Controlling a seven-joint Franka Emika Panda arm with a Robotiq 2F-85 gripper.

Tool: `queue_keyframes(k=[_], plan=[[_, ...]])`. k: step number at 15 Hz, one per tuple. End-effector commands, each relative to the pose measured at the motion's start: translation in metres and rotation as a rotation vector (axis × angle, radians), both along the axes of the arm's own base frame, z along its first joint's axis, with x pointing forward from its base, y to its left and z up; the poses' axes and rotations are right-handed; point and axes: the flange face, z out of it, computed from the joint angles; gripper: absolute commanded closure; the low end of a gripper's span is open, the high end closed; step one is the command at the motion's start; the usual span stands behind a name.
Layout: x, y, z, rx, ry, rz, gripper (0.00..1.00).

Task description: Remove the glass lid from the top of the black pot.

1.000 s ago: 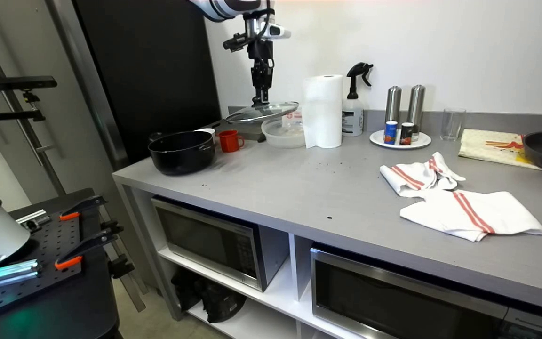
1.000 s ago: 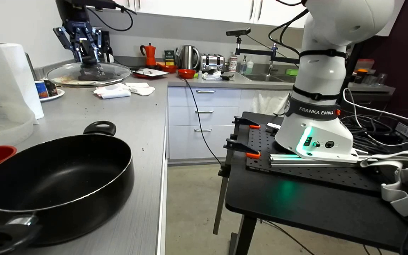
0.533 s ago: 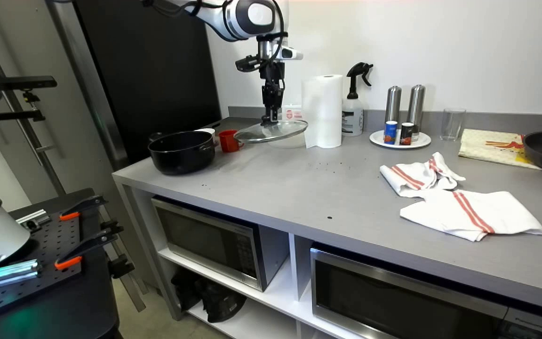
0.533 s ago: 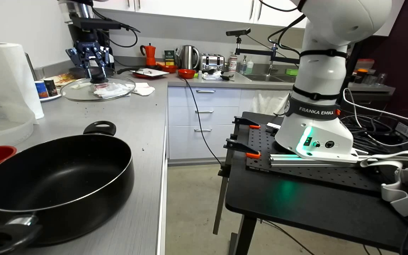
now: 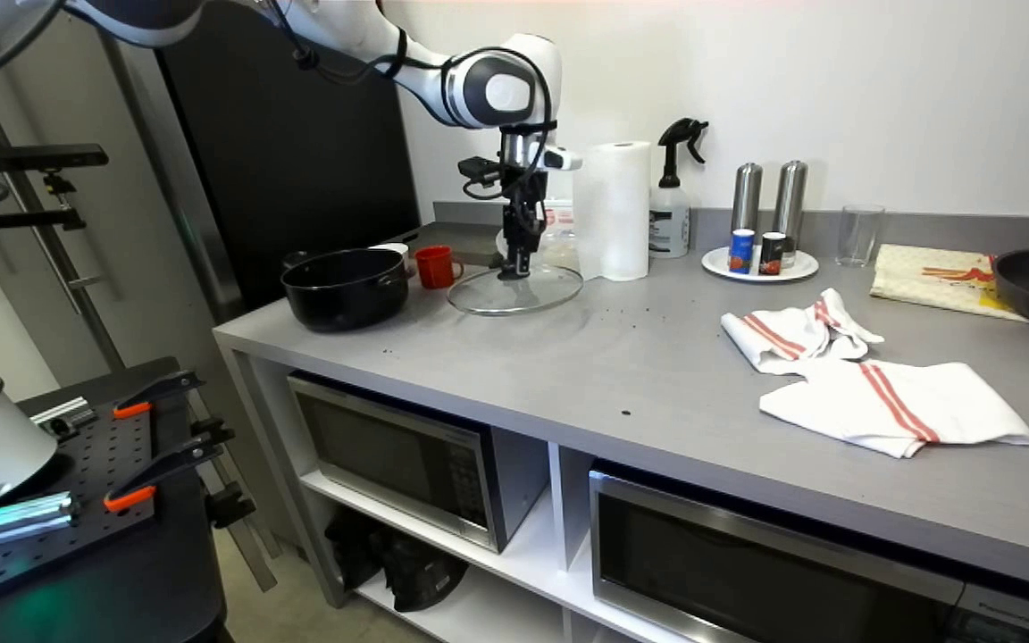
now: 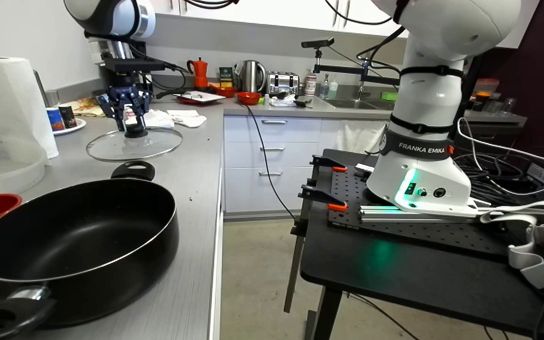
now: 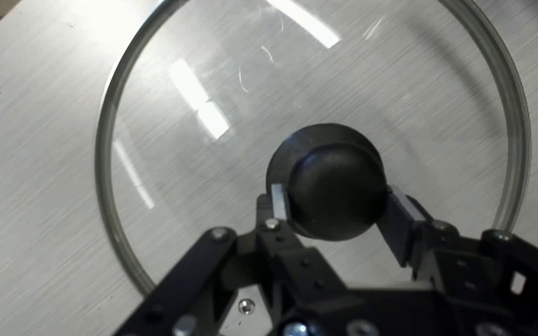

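The glass lid (image 5: 555, 290) is level, at or just above the counter beside the pot; I cannot tell if it touches the counter. It also shows in an exterior view (image 6: 163, 141) and in the wrist view (image 7: 222, 186). My gripper (image 7: 339, 200) points down with its pads against both sides of the lid's dark knob (image 7: 339, 177). The gripper also shows in both exterior views (image 5: 514, 268) (image 6: 132, 125). The black pot (image 5: 345, 295) is uncovered and empty, left of the lid; it stands in the foreground in an exterior view (image 6: 154, 255).
A red mug (image 5: 436, 266) stands between the pot and the lid. A clear plastic bowl (image 6: 7, 170) and a paper towel roll (image 5: 614, 214) stand behind the lid. White towels (image 5: 899, 402) and a plate (image 5: 720, 268) with two small shakers are further right.
My gripper has carried the lid down, and slightly right in an exterior view, towards the counter. The lid was tilted and now lies level. The pot has not moved.
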Motion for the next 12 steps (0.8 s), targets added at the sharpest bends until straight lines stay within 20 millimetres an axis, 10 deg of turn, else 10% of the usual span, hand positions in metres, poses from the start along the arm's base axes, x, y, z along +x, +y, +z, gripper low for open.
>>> queue_keyframes(k=[1, 12], plan=[[0.013, -0.008, -0.016, 0.06, -0.028, 0.008, 0.75], [0.02, -0.019, -0.065, 0.074, -0.02, -0.004, 0.75]])
